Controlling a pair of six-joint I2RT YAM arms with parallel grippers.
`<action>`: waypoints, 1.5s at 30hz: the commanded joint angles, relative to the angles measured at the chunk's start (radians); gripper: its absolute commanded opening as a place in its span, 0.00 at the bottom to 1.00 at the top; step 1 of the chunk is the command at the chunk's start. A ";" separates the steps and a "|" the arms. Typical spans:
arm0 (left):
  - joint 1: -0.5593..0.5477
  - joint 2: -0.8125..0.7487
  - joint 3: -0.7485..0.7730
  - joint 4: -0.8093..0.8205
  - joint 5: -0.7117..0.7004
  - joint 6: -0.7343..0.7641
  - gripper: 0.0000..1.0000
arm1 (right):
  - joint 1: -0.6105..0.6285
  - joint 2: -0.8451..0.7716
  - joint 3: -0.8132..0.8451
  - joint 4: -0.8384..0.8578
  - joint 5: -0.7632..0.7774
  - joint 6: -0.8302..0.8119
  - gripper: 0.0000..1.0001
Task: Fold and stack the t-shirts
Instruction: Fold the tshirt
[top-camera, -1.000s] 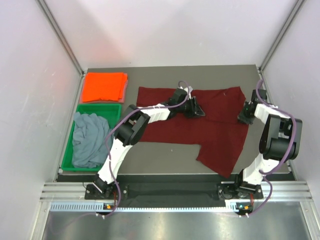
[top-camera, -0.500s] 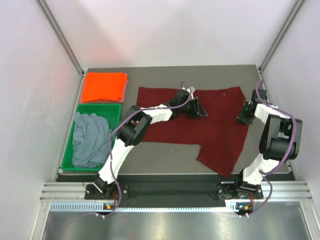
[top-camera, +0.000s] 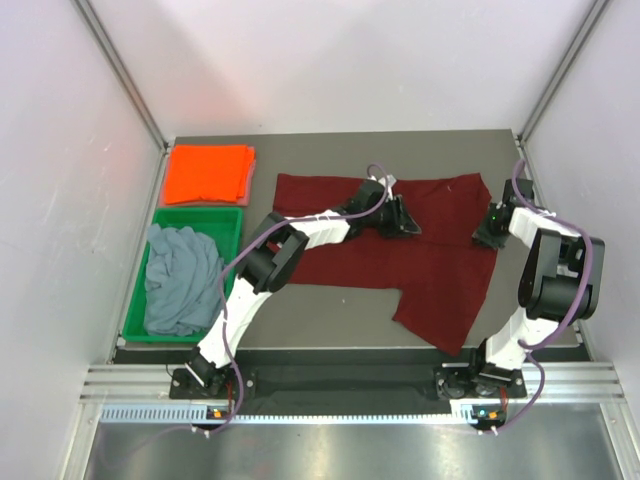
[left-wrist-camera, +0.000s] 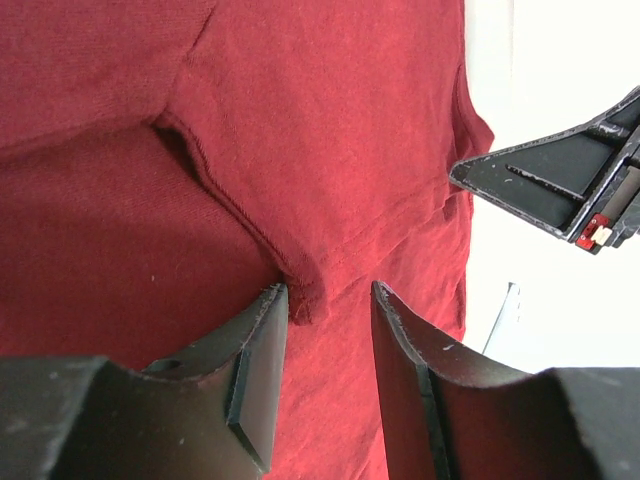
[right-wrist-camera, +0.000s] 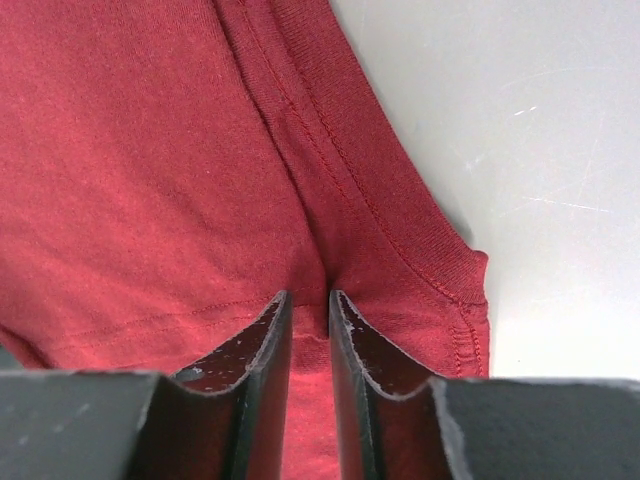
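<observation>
A dark maroon t-shirt (top-camera: 440, 270) lies spread across the table, its lower right part reaching toward the near edge. My left gripper (top-camera: 405, 222) rests low over its upper middle. Its jaws are open, and a raised fold of maroon cloth (left-wrist-camera: 300, 285) lies by the left fingertip. My right gripper (top-camera: 487, 232) sits at the shirt's right sleeve hem (right-wrist-camera: 440, 260). Its jaws stand a narrow gap apart, with a crease of cloth (right-wrist-camera: 310, 262) running into the gap. A folded orange t-shirt (top-camera: 208, 172) lies at the back left. A grey-blue t-shirt (top-camera: 180, 280) is crumpled in the tray.
The green plastic tray (top-camera: 195, 215) stands at the left edge, in front of the orange t-shirt. Bare grey table (right-wrist-camera: 520, 120) shows right of the sleeve. White walls close in the table on three sides. The right gripper's dark body (left-wrist-camera: 560, 185) shows in the left wrist view.
My left gripper has slid a little to the right over the maroon t-shirt. The right gripper's jaws have parted from shut to a narrow gap.
</observation>
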 joint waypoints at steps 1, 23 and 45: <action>-0.008 0.011 0.054 0.031 -0.011 -0.006 0.44 | -0.006 -0.044 0.013 0.017 -0.015 0.007 0.22; -0.009 0.020 0.122 -0.024 -0.014 -0.032 0.00 | -0.006 -0.046 0.047 -0.018 -0.032 0.018 0.24; -0.009 0.020 0.125 -0.027 -0.013 -0.033 0.00 | -0.006 -0.052 0.065 -0.046 -0.001 0.027 0.00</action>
